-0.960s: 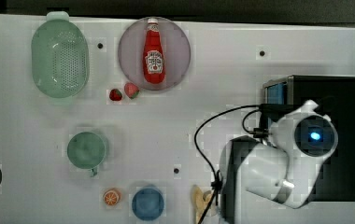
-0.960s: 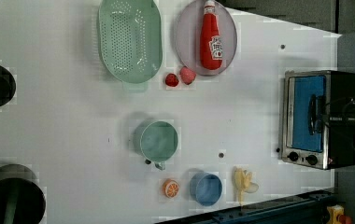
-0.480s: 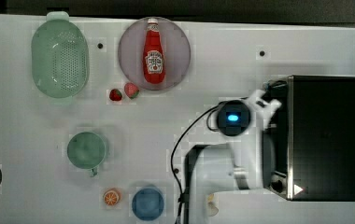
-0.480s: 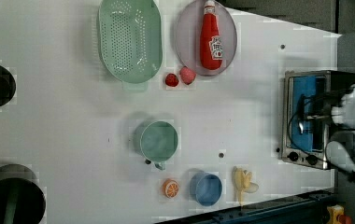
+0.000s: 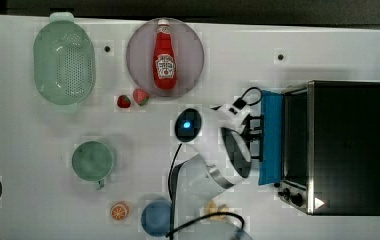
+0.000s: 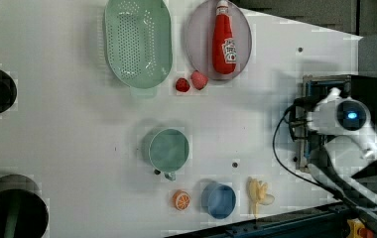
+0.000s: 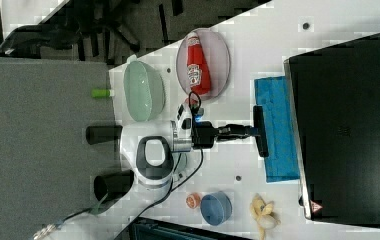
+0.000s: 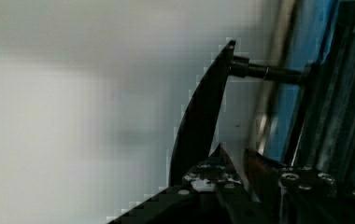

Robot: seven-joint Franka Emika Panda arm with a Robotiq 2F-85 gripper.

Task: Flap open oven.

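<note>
I have the hand [image 7: 258, 131] clamped on the bar handle [image 7: 261, 131] of the oven [image 5: 348, 145], at the counter's [image 5: 38, 150] right end in the top view; its blue door [image 5: 272, 137] hangs partly open, more swing remains

The gripper [image 5: 256, 137] is at the handle of the oven [image 5: 345, 147], its blue door [image 5: 272, 137] lowered toward the bench [image 5: 328, 50].

Robot lab bench: white table [image 5: 38, 150] with bolt holes; grey foam panels [image 7: 38, 100]; toy kitchenware
</note>
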